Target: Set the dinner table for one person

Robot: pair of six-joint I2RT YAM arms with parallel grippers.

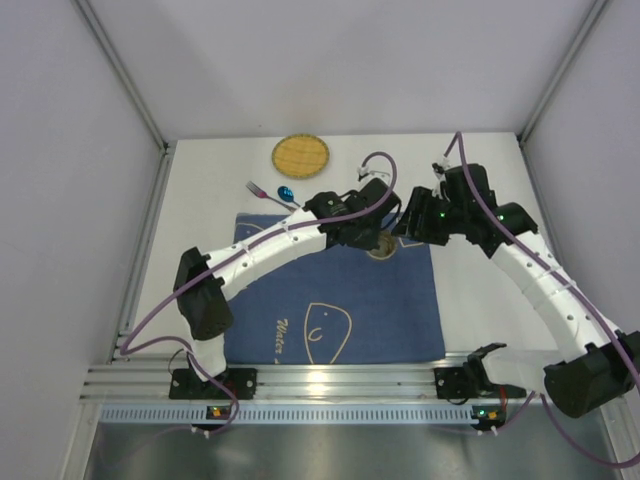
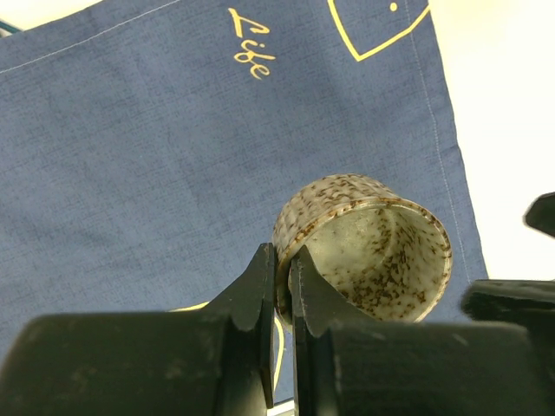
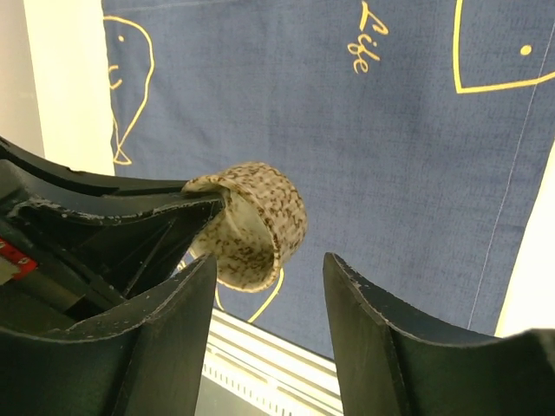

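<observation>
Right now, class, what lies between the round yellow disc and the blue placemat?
In the top view, a fork and a blue utensil lie on the white table between the yellow disc and the placemat.

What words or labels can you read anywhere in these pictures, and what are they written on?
"Life": yellow script on the dark blue placemat, clear in both wrist views.
"Water": it seems to read so, in yellow script towards the placemat's near edge in the top view; whatever follows it is too small to read.
The speckled cup shows no text.
</observation>
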